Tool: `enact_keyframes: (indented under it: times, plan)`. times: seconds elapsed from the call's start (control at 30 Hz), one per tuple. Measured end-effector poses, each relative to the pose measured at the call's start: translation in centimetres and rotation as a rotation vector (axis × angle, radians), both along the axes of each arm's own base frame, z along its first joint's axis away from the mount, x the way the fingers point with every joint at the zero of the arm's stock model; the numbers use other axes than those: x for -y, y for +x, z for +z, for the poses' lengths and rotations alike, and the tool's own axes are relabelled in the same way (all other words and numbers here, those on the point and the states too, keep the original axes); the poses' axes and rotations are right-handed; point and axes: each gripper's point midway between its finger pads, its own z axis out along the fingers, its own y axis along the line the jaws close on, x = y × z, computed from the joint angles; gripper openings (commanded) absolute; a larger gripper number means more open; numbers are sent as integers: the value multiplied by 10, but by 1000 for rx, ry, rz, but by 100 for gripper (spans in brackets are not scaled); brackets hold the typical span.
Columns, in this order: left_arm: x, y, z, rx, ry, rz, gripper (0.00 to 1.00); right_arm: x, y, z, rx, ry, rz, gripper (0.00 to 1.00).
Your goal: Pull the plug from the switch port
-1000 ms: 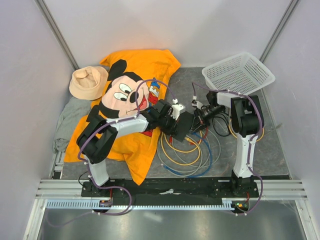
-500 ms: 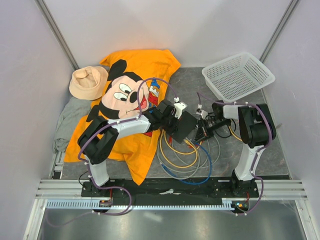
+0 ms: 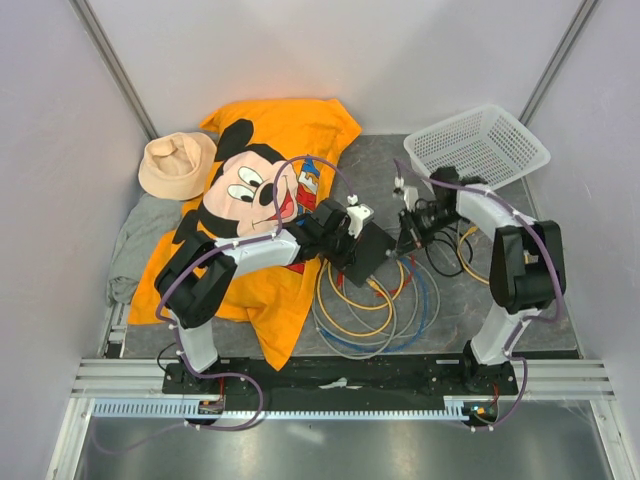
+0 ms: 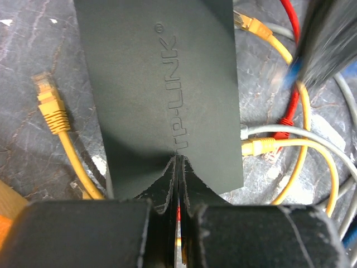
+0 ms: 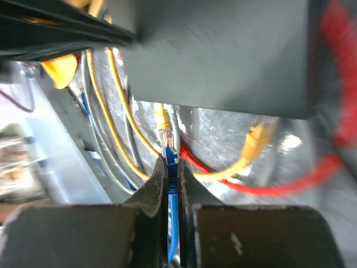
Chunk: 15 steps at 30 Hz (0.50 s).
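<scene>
Left jaws pressed tight on near edge of switch (image 4: 162,84), approx. table (image 4: 33,50) centre, over cable coils (image 3: 365,327). Right jaws pinching blue plug (image 5: 170,152); its clear tip appears just off switch edge. Rec.: brace switch, draw plug straight along port axis, no twisting.

Pretty clearly a robotics lab test cell, not anyone's home. There's a left arm (image 3: 240,255) and a right arm (image 3: 505,250) bolted to a black rail (image 3: 340,372) at 6 o'clock. Plain pale walls (image 3: 330,50) and metal posts (image 3: 112,62) box the table (image 3: 545,300) in. The stuff on it is random practice junk: cartoon shirt (image 3: 270,150) at 11 o'clock, floppy hat (image 3: 175,165) at 10, white basket (image 3: 478,148) at 1, and a switch (image 3: 368,250) in a tangle of network cables (image 3: 365,318) dead centre.
</scene>
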Motion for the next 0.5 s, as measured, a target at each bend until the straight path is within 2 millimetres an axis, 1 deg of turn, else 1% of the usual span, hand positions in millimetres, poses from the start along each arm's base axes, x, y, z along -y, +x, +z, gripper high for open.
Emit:
enact_keyframes:
  times: [0.07, 0.13, 0.17, 0.23, 0.27, 0.37, 0.5]
  plan:
    - [0, -1, 0, -6, -4, -5, 2, 7, 15, 27, 133, -39, 60, 1]
    - [1, -2, 0, -13, -7, -11, 1, 18, 25, 55, 267, -89, 130, 1]
    - [1, -4, 0, -18, -10, -16, 1, 25, 26, 66, 326, -122, 172, 0]
    - [2, -5, -1, -28, -13, -24, 2, 45, 20, 85, 429, -208, 275, 0]
    - [3, -6, -1, -34, -15, -28, 2, 51, 18, 86, 448, -237, 303, 0]
    - [8, -6, -1, -45, -24, -42, 2, 86, 10, 84, 486, -401, 437, 0]
    - [10, -4, -1, -42, -30, -43, 1, 126, 11, 81, 483, -569, 554, 1]
